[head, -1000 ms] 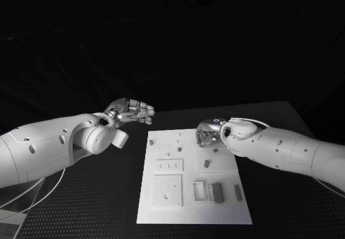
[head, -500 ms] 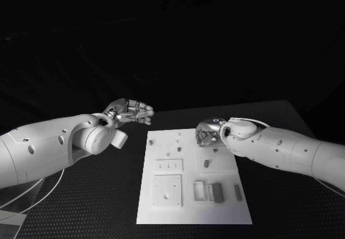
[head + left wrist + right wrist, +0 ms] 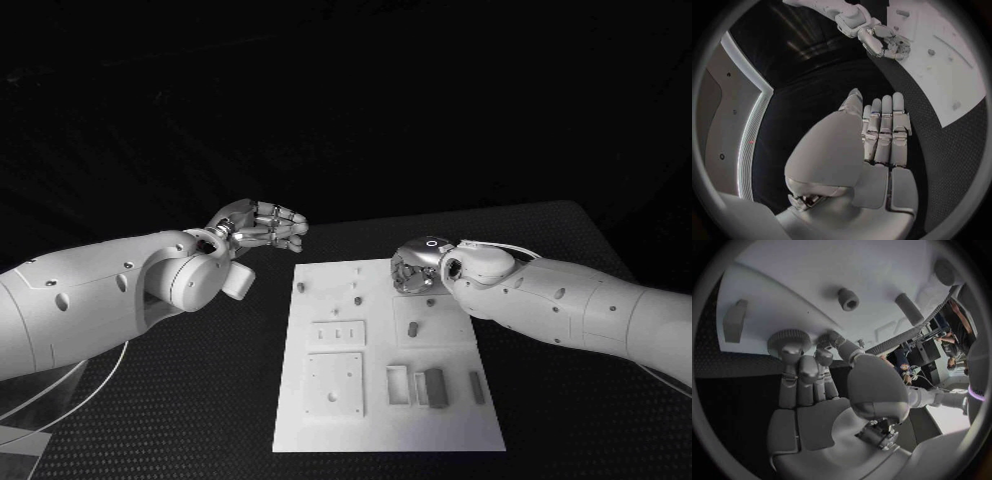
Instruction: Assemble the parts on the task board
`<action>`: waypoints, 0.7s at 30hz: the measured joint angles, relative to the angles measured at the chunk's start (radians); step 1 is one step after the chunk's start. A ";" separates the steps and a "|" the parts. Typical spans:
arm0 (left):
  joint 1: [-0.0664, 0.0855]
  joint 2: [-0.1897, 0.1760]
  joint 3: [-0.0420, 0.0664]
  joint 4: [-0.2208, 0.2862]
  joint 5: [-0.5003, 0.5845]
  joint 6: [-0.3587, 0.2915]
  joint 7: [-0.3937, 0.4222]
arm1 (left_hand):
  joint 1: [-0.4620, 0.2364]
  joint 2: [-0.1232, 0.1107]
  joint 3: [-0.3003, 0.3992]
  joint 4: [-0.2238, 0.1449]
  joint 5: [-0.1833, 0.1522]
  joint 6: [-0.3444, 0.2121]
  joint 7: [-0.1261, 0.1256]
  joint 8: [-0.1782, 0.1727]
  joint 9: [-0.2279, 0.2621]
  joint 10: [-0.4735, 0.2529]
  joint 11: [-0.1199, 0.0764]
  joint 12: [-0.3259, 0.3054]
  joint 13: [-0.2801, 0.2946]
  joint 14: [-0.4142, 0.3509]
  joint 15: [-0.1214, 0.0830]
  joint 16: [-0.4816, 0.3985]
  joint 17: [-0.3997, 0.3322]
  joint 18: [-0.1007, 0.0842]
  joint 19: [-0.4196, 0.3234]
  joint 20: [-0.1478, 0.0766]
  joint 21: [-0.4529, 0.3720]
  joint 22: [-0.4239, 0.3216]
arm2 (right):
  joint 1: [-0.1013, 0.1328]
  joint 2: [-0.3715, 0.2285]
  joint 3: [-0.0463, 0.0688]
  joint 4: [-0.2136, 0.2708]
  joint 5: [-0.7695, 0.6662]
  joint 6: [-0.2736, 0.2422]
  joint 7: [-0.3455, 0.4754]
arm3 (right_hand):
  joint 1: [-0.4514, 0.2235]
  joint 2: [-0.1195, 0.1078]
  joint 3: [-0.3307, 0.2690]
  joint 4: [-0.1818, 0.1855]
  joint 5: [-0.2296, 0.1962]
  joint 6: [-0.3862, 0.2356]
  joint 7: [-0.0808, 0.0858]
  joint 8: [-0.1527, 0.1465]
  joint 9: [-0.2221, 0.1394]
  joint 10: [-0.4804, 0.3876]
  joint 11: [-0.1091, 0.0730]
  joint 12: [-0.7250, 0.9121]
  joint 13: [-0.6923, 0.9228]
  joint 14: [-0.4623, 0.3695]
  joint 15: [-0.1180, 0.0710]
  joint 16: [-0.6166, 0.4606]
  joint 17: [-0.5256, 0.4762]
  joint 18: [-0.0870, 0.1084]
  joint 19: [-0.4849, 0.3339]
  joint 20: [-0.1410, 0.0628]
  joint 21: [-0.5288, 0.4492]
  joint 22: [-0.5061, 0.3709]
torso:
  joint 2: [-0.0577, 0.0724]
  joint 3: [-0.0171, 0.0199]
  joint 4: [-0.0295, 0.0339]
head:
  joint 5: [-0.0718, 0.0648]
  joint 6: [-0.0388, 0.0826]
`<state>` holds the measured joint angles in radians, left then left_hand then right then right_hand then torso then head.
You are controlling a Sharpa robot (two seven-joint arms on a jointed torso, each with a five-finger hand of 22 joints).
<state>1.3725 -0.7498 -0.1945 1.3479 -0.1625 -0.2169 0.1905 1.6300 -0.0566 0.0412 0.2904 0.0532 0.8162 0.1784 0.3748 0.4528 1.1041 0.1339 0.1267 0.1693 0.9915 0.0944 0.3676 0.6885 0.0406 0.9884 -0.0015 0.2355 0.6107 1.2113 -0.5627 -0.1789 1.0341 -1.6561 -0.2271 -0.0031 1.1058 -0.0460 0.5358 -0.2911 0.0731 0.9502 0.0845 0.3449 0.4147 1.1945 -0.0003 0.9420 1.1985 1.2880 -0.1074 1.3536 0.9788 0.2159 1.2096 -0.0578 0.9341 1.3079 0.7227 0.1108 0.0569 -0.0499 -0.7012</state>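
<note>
The right hand (image 3: 811,390) pinches a round knurled part (image 3: 789,340) at the task board's (image 3: 325,420) far edge and should lift it straight, while the left hand (image 3: 264,224) hovers off-board, fingers curled, holding nothing.

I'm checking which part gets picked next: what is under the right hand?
The right hand is over the board's far right corner. In the right wrist view its fingertips touch a round ridged part there. Whatever lies beneath the palm is covered.

The black table (image 3: 577,250) has a dotted surface, and the white task board (image 3: 378,425) lies flat on its middle.
</note>
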 measured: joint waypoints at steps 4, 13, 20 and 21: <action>0.000 0.000 0.000 0.000 0.000 0.000 0.000 | 0.000 0.000 0.000 0.000 0.000 0.000 0.000 0.000 0.000 0.000 0.000 0.000 0.001 0.000 0.000 0.000 0.000 0.007 0.000 0.000 0.000 0.000 | -0.002 -0.004 -0.001 0.013 -0.023 -0.022 -0.013 | -0.006 -0.004 0.004 0.004 0.000 0.004 -0.001 0.003 0.008 0.003 0.000 0.000 -0.002 0.002 -0.002 0.000 -0.001 0.000 0.000 0.000 0.003 0.000 | 0.000 0.0007 -0.0008 | 0.000 0.002; 0.000 -0.001 0.000 0.000 0.000 0.000 0.000 | 0.000 0.000 0.000 0.000 0.000 0.000 0.000 0.000 0.000 0.003 0.003 -0.004 0.001 0.000 0.000 0.000 0.001 0.012 0.000 0.000 -0.004 0.000 | 0.000 -0.013 -0.002 0.057 -0.070 -0.071 -0.048 | -0.019 -0.012 0.014 0.008 0.000 0.017 -0.014 0.007 0.014 0.008 -0.009 0.000 -0.007 0.007 -0.007 0.000 -0.003 0.000 0.007 -0.003 0.003 0.000 | 0.002 0.0007 -0.0004 | -0.001 0.007; 0.000 -0.001 0.000 0.000 0.000 0.000 0.000 | 0.000 0.000 0.000 0.000 0.000 0.000 0.000 0.000 0.000 0.003 0.003 -0.004 0.001 0.000 0.000 -0.004 0.002 0.012 0.000 0.000 -0.004 0.000 | 0.015 0.003 -0.001 0.076 -0.107 -0.106 -0.074 | -0.025 -0.016 0.019 0.008 0.000 0.021 -0.018 0.009 0.014 0.012 -0.013 0.000 -0.010 0.007 -0.007 0.000 -0.005 0.000 0.008 -0.003 0.007 0.000 | 0.002 0.0007 -0.0007 | 0.000 0.013; 0.000 -0.001 0.000 0.000 0.000 0.000 0.000 | 0.000 0.000 0.000 0.000 0.000 0.000 0.000 0.000 0.000 0.003 0.003 -0.004 0.002 0.000 0.000 -0.004 0.002 0.012 0.000 0.000 -0.004 0.000 | 0.015 0.009 -0.001 0.075 -0.113 -0.110 -0.077 | -0.025 -0.016 0.019 0.008 0.000 0.021 -0.018 0.009 0.014 0.012 -0.013 0.000 -0.011 0.007 -0.007 0.000 -0.005 0.000 0.008 -0.003 0.007 0.000 | 0.003 0.0007 -0.0008 | 0.000 0.014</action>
<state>1.3725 -0.7509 -0.1946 1.3477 -0.1625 -0.2174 0.1901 1.6301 -0.0566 0.0412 0.2904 0.0532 0.8162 0.1784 0.3748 0.4529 1.1076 0.1373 0.1229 0.1710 0.9914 0.0944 0.3638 0.6904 0.0522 0.9884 -0.0014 0.2319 0.6109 1.2265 -0.5542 -0.1795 1.1090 -1.7688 -0.3371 -0.0804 1.0804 -0.0617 0.5551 -0.2829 0.0726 0.9715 0.0666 0.3536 0.4291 1.2062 -0.0131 0.9420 1.1878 1.2954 -0.1148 1.3535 0.9734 0.2158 1.2173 -0.0605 0.9408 1.3079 0.7254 0.1115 0.0561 -0.0497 -0.6870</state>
